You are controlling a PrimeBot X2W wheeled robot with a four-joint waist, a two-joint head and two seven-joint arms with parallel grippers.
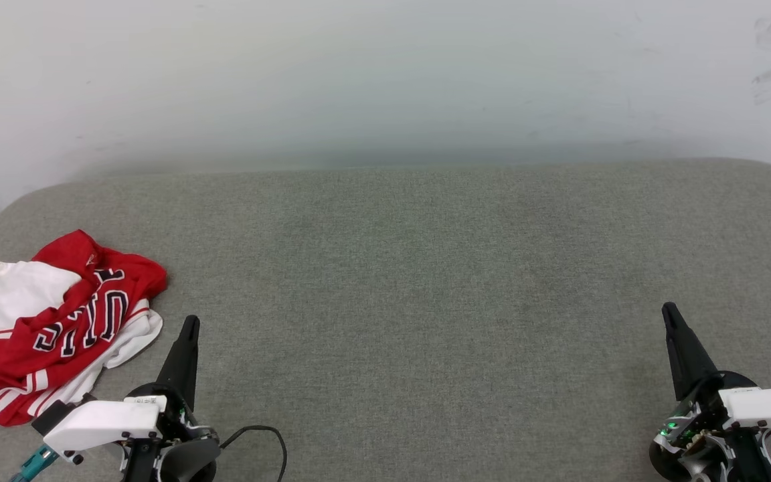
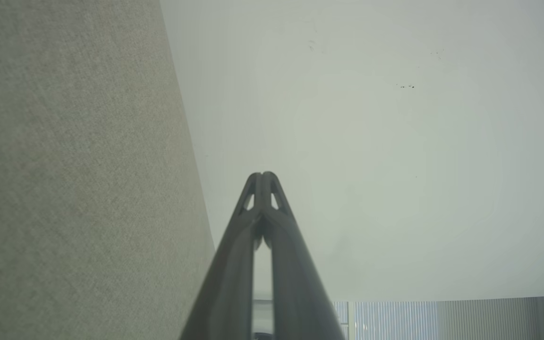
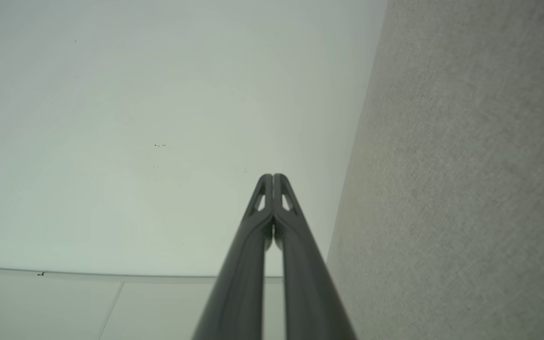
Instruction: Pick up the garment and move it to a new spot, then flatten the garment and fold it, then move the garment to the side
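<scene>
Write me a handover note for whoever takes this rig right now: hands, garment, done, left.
Garment: crumpled in a heap at the left end of the grey surface.
Left hand: shut, empty, just right of the heap, not touching it.
Right hand: shut, empty, at the far right.
Done: nothing yet, judging by the heap.
Left: pick up, move, flatten, fold, set aside.
</scene>
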